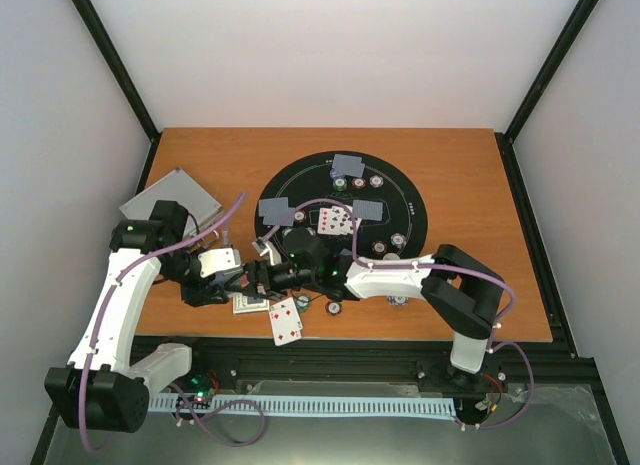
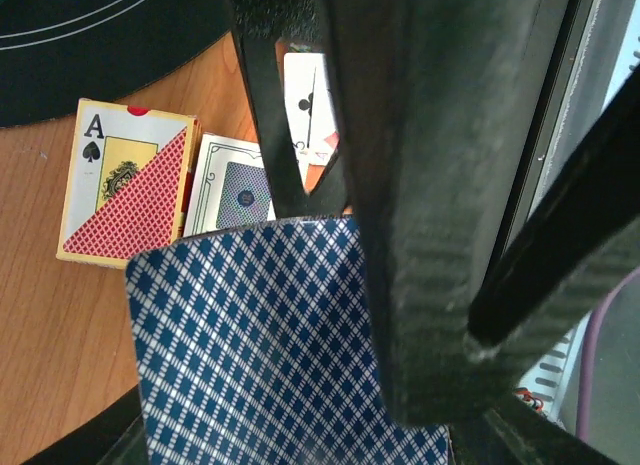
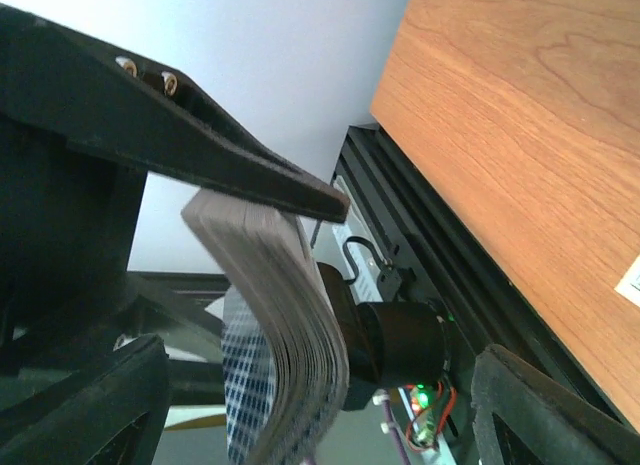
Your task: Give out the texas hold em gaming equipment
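A robotics lab test cell: plain white panel walls (image 1: 330,45) enclose a brown wooden table (image 1: 460,175); the white left arm (image 1: 115,305) and right arm (image 1: 385,278) stand on a black metal rail (image 1: 350,363).

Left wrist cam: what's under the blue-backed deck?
Past its top edge: a red ace-of-spades box, a blue-patterned box, a face-up card, wooden table. Directly beneath the blue-backed deck is hidden.

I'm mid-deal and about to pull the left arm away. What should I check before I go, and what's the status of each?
1. Left pincer shut on blue-backed deck: ok.
2. Right pincer holding deck: not ok, still open.
3. Card fully free of deck: not ok.
4. Loose cards away from table edge: not ok, face-up card lies at near edge.
5. Bare spot on mat for the drop: ok.
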Action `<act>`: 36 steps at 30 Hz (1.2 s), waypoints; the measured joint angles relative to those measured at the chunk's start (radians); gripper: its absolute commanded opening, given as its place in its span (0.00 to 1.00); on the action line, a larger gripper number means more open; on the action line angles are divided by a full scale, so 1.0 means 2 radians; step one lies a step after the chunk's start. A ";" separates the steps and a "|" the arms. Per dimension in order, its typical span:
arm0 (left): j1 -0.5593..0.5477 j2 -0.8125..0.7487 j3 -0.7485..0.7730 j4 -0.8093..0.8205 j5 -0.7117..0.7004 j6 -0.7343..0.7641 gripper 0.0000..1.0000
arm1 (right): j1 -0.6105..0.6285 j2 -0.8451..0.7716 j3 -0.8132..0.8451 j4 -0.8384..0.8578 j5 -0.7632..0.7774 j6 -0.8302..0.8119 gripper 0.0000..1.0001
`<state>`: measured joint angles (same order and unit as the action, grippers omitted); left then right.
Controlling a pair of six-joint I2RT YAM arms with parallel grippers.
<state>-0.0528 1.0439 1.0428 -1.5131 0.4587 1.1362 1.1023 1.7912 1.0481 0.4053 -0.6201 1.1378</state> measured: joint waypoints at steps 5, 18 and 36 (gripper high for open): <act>0.000 0.000 0.000 -0.001 0.000 0.000 0.01 | 0.002 0.030 0.015 0.035 -0.004 0.021 0.80; 0.000 0.000 0.000 -0.003 -0.003 0.000 0.01 | -0.001 0.086 0.044 0.058 -0.026 0.039 0.74; 0.000 -0.001 0.000 0.013 -0.019 0.000 0.01 | -0.053 0.040 -0.003 0.058 -0.052 0.010 0.34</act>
<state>-0.0525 1.0424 1.0428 -1.4868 0.4198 1.1355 0.9955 1.8717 1.0416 0.5217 -0.7246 1.1584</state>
